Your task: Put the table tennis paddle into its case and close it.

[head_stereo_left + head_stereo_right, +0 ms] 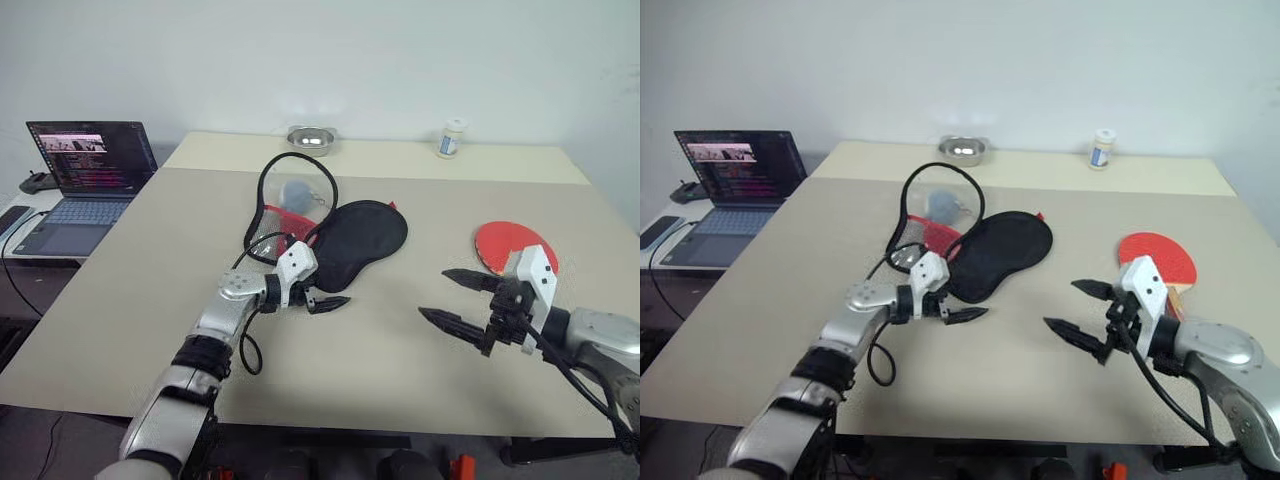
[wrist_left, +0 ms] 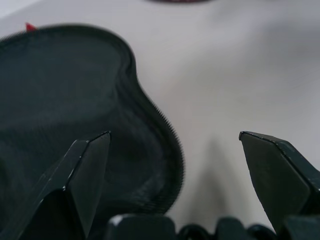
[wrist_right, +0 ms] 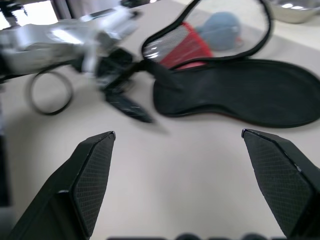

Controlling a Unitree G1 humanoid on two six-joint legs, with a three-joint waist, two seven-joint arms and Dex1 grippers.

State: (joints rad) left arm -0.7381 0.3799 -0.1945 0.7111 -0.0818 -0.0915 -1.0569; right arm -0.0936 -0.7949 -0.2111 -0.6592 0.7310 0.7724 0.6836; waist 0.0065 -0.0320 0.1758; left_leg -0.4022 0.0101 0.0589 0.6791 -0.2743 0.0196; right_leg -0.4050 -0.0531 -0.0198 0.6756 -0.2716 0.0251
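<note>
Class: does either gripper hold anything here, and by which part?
Nothing is held. The left gripper and right gripper are both open and empty.

Red paddle [image 1: 505, 243], black and red case [image 1: 362, 238]

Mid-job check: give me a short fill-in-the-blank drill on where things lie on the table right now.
1. The unzipped black fabric case lies ____ on the table.
2. The round red rubber-faced paddle lies beyond the ____ gripper.
3. The left gripper, jaws ____, hovers by the case's narrow end.

Missing: open; right; open
</note>
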